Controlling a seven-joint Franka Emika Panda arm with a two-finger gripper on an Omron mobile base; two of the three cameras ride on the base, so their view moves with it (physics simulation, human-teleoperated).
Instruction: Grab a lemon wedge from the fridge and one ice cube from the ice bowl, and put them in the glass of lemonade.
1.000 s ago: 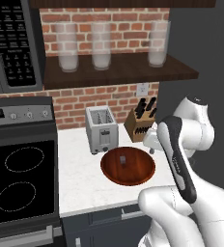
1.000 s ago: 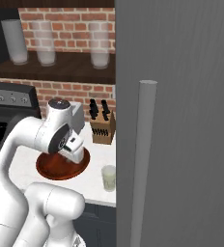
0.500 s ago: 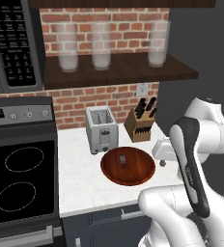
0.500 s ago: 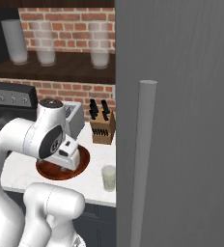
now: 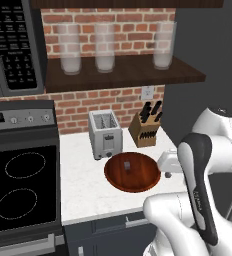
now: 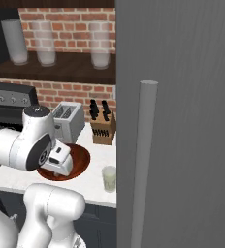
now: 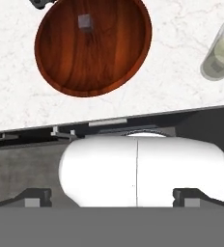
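Note:
The ice bowl [image 7: 92, 53], a wide reddish-brown wooden bowl, sits on the white counter with one small grey ice cube [image 7: 85, 21] in it. To its right stands the glass of lemonade [image 6: 108, 178], seen at the edge of the hand view too [image 7: 221, 57]. My gripper [image 7: 113, 197] hangs over the counter's front edge, in front of the bowl, open with nothing between its fingers. The fridge [image 6: 182, 121] fills the right side with its door shut, its long bar handle [image 6: 142, 164] close to the camera. The lemon wedge is hidden.
A toaster [image 5: 105, 134] and a knife block [image 5: 147, 127] stand behind the bowl against the brick wall. A stove [image 5: 20, 190] lies to the left under a microwave [image 5: 10, 45]. Tall frosted glasses [image 5: 105, 47] line the shelf above.
The arm's elbow has swung to the right and the hand has drifted back toward the counter's front edge. The jaws have stayed open.

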